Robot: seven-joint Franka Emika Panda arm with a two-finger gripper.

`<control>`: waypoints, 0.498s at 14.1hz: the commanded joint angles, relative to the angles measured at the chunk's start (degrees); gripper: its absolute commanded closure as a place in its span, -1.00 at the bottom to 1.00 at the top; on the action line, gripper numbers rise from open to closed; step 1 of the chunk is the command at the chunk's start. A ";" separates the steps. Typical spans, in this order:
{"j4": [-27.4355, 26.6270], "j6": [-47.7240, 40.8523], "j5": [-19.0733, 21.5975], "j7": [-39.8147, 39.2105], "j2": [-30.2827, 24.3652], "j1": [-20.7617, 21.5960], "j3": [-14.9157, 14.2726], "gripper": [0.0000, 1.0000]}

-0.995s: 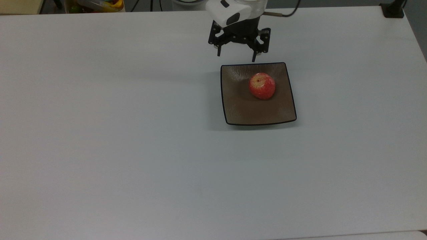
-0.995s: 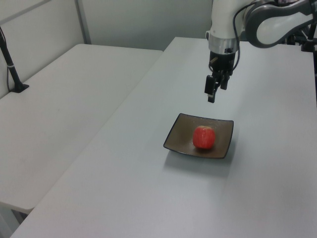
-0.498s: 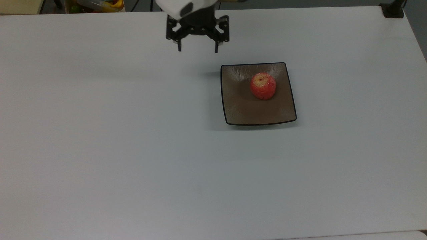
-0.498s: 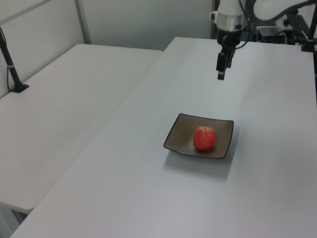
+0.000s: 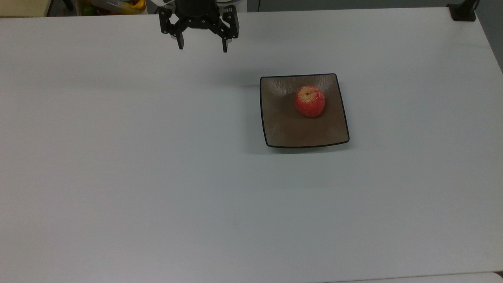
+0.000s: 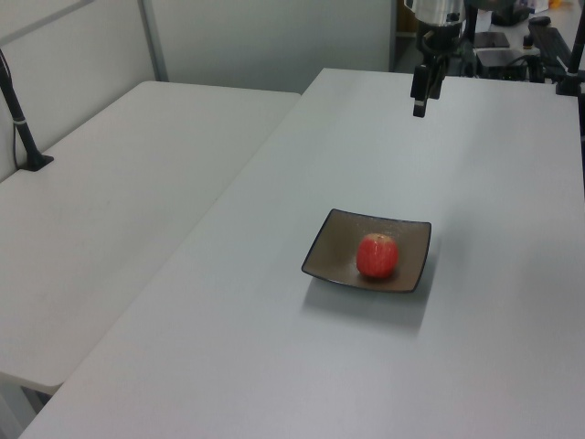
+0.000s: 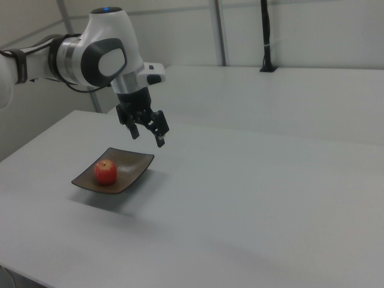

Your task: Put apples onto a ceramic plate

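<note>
White surface (image 5: 157, 157): 1 apple (image 5: 310, 101) on plate (image 5: 275, 129); gripper (image 5: 202, 45) wide open, empty, slightly left of centre in top view. Retreat high, avoid plate.

The robot's arm (image 7: 90, 57) is built of rounded glossy white shells with grey panels at the joints and a small blue light on top of the upper housing. A dark ring bands the segment behind. At the wrist sits the black, angular two-fingered tool (image 7: 147, 131) (image 5: 202, 44) with short blocky fingers (image 5: 225, 44).
</note>
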 commanded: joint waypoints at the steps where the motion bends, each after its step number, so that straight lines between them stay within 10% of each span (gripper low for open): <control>1: 0.27 -1.22 1.80 -2.85 0.23 1.20 -1.24 -1.00; 7: 0.09 -1.57 0.40 -4.26 0.32 2.00 -1.24 -1.00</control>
